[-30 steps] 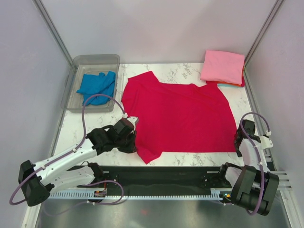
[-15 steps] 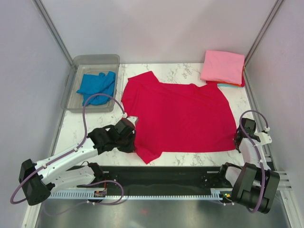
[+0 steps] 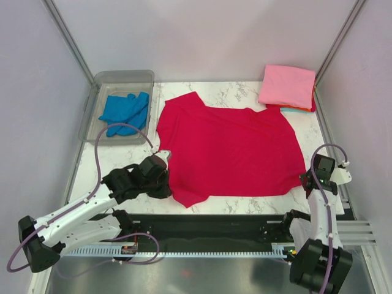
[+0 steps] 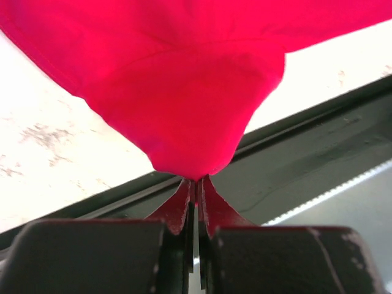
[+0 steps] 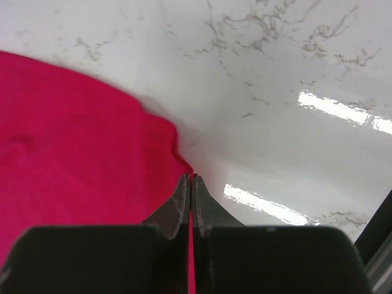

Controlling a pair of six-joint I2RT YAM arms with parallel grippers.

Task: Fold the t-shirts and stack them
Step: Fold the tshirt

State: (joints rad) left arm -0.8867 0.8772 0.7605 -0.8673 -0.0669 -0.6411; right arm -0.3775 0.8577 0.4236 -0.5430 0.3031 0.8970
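Since a second ago the right pincer (image 3: 304,178) has closed at the near right corner of the crimson t-shirt (image 3: 229,150), spread on the bench (image 3: 245,92). Left wrist: the left pincer (image 4: 196,187) is clamped on a bunched fold. Right wrist: the jaws are pinched shut on the hem.

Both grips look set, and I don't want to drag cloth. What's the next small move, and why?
Probably lift both arms together a little, so the near edge clears the table. The left gripper is shut on the near-left flap of the red t-shirt, the right gripper on its near-right corner, and the rest lies flat, unfolded.
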